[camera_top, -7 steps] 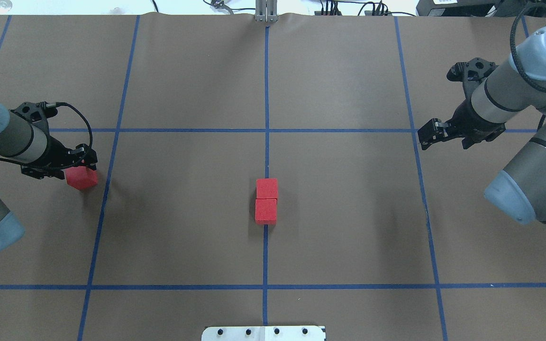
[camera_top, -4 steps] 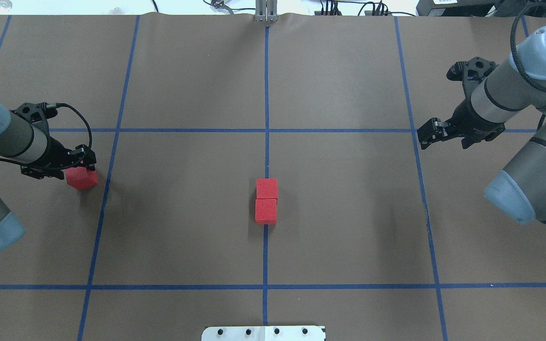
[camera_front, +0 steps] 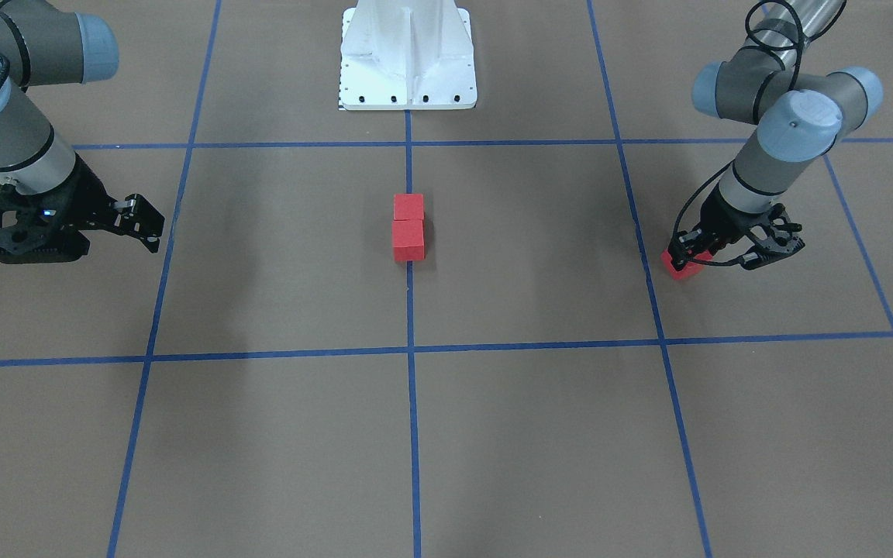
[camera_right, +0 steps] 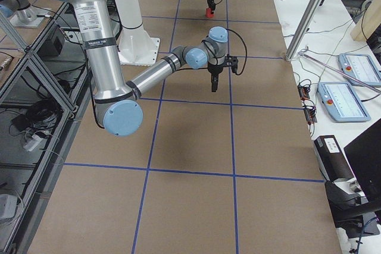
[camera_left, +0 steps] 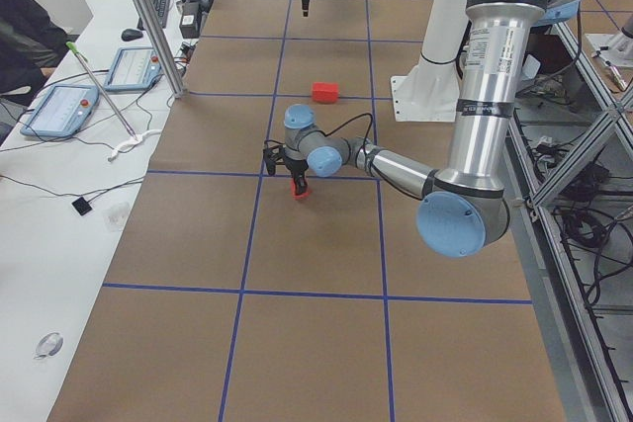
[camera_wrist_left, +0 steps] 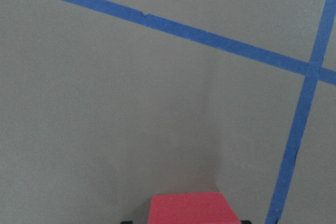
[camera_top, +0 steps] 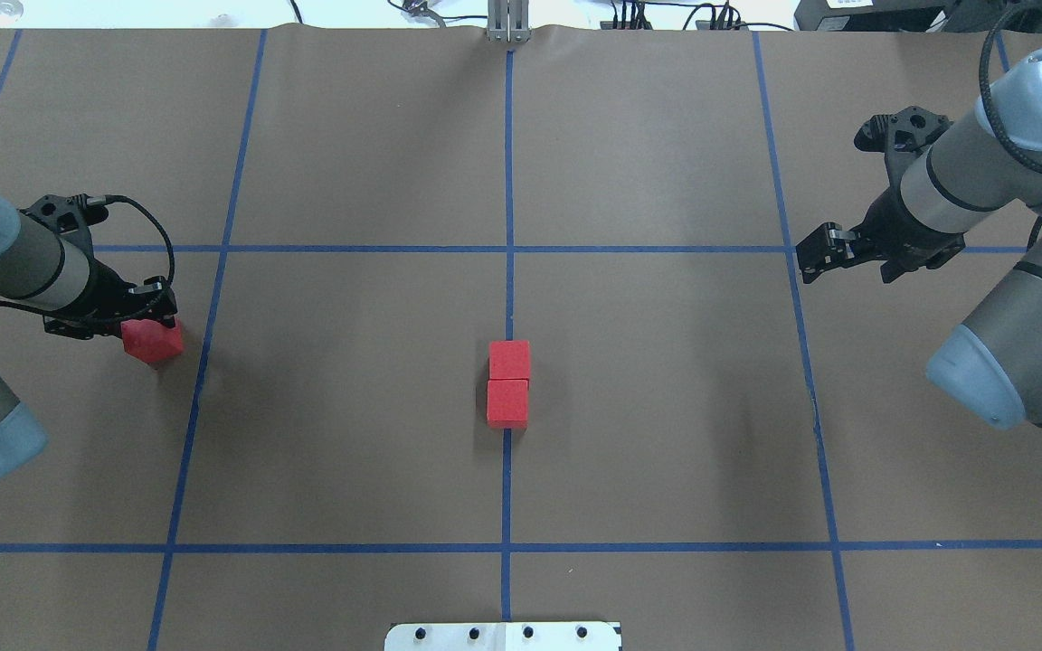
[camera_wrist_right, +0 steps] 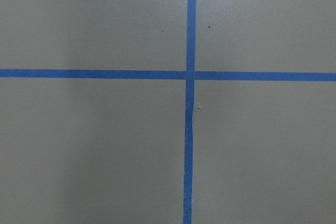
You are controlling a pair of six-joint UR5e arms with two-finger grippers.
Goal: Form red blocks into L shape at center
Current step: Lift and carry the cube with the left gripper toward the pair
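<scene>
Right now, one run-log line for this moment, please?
left gripper: closing on third red block | right gripper: empty | two red blocks: touching at center

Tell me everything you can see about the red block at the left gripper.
The block is a small, plain, matte red cube. It sits turned at an angle to the grid, just outside the left blue tape line, far from the two center blocks. The left gripper stands over it with a finger on either side, still closing on it. Whether it rests on the paper or is slightly lifted can't be told.
</scene>
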